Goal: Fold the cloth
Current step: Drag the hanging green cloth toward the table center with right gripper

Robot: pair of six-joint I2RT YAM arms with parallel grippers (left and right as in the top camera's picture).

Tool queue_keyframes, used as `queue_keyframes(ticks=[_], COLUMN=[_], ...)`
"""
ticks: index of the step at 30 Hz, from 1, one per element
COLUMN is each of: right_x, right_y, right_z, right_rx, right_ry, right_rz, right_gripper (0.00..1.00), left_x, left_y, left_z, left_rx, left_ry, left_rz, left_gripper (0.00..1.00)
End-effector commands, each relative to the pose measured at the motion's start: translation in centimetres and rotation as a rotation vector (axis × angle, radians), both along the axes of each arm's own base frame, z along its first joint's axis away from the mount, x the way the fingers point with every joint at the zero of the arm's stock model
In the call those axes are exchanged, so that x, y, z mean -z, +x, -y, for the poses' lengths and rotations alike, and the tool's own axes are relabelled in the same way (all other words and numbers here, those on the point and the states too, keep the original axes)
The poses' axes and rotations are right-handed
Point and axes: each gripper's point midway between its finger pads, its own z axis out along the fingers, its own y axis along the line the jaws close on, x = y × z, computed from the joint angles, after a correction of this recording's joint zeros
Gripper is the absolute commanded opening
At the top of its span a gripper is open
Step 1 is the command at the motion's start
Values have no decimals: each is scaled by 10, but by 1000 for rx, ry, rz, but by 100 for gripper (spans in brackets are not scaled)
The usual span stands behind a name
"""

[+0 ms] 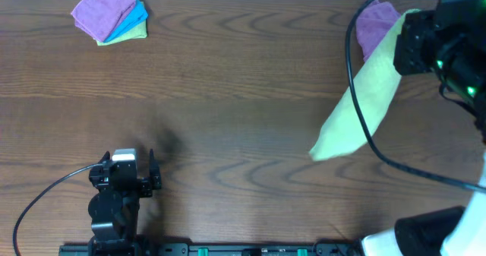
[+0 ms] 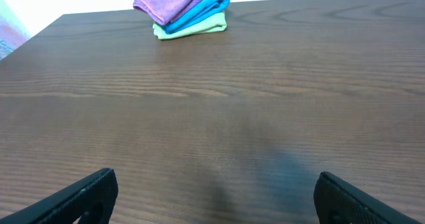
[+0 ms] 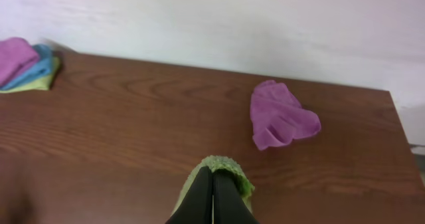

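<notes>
Right jaws clenched on the top edge of the lime-green cloth [image 1: 363, 96], at 2 o'clock over the desk [image 1: 228, 89]. The cloth's long axis trails from the jaws toward 7 o'clock. Left jaws released, parked at 7 o'clock, well apart from the cloth; right arm nearer.

Lime-green cloth [image 1: 342, 127]; purple cloth [image 1: 376, 24]; brown wood-grain table [image 1: 228, 96].

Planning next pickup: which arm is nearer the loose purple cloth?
Right: the right tool, gripping the cloth, hovers beside the purple cloth; left tool sits far across the table.
</notes>
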Motion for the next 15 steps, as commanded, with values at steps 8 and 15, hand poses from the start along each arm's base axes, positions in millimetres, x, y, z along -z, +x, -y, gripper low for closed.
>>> queue_keyframes(ticks=[8,15], right_x=[29,40], right_y=[27,18], right_z=[-20,17], right_rx=[-51,122], right_ry=[14,-101], right_rz=[-94,-148], right_gripper=[2,2], left_x=[10,10], left_y=[0,0], left_z=[1,1], left_rx=[13,13], left_ry=[14,14], left_rz=[-22,-22], left_gripper=[96,95])
